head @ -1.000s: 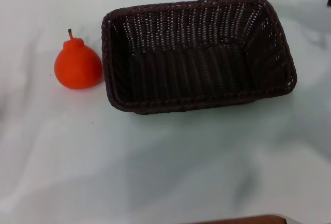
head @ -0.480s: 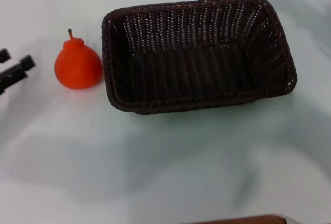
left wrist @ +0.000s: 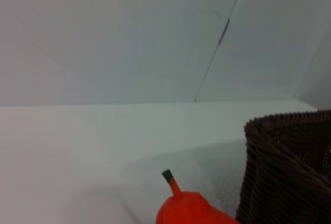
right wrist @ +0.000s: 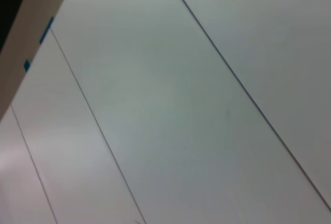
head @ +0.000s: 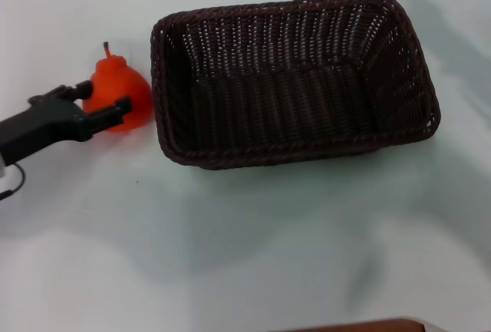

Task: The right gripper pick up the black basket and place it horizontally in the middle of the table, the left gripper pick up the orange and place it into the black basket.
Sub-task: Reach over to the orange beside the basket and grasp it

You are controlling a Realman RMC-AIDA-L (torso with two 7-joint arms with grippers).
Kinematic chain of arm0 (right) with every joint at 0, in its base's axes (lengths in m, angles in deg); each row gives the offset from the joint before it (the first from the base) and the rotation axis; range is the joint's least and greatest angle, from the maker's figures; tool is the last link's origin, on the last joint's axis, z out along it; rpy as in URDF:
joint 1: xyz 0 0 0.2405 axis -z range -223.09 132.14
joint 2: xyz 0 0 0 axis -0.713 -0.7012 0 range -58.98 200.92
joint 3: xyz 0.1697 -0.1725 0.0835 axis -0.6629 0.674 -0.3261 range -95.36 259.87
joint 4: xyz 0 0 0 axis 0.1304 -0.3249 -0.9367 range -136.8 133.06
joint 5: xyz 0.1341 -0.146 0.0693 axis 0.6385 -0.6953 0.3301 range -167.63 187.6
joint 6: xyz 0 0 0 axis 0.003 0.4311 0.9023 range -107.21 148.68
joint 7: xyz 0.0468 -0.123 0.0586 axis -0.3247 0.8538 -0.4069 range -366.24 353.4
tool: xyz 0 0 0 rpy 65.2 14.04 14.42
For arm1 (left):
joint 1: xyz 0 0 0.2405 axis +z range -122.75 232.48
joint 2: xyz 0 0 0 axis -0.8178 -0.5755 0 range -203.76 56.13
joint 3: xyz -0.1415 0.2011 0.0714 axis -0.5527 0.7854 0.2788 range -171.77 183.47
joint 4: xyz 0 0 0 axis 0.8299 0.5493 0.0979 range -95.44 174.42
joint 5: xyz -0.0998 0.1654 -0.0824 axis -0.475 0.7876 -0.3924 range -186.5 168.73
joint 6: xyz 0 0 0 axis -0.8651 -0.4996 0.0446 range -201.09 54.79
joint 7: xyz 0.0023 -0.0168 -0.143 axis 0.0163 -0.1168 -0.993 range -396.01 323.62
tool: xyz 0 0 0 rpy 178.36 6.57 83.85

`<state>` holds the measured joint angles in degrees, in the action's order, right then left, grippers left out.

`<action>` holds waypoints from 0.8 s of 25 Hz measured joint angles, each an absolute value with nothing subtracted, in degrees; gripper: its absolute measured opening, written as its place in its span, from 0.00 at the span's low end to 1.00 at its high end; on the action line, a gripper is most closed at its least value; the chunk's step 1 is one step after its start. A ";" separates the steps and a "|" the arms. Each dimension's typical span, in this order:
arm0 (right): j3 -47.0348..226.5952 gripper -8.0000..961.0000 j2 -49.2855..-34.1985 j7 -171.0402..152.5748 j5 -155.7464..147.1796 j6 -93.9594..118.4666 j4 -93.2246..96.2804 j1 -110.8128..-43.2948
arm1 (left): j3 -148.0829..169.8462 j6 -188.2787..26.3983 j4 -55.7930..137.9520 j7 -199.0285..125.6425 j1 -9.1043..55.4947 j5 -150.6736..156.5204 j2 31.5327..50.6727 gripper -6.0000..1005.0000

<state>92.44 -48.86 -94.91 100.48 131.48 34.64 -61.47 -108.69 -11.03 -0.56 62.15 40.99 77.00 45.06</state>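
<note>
The black basket (head: 285, 152) lies lengthwise in the middle of the white table (head: 230, 255), empty. The orange (head: 121, 80) stands upright just left of the basket, stem up. My left gripper (head: 101, 99) reaches in from the left edge, open, with its black fingers (head: 116, 109) spread across the orange's near-left side; I cannot tell whether they touch it. The left wrist view shows the orange's top (left wrist: 192, 209) and stem beside the basket's wall (left wrist: 289, 167). The right gripper is out of view; its wrist view shows only pale wall panels.
A brown edge (head: 360, 324) shows at the bottom of the head view. Bare table lies in front of the basket and to its right.
My left gripper has come in from the left edge and reached the orange. The right gripper, seen at the top right corner a second ago, has left the view. Basket and orange have not moved.
</note>
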 joint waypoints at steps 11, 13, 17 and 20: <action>91.87 0.71 -48.70 -94.02 100.61 132.11 31.64 -60.68 | -108.56 -13.71 -1.77 62.60 40.00 79.96 46.79 0.81; 91.50 0.71 -48.67 -93.65 100.61 132.07 30.55 -60.68 | -108.56 -14.82 -1.91 62.64 40.18 79.97 46.99 0.79; 90.87 0.71 -48.60 -93.32 100.86 132.12 29.18 -60.78 | -108.51 -16.76 -1.89 62.59 40.32 79.97 47.40 0.64; 90.70 0.71 -48.58 -93.28 101.13 132.25 28.64 -60.81 | -108.55 -17.22 -1.74 62.64 40.29 79.97 47.48 0.44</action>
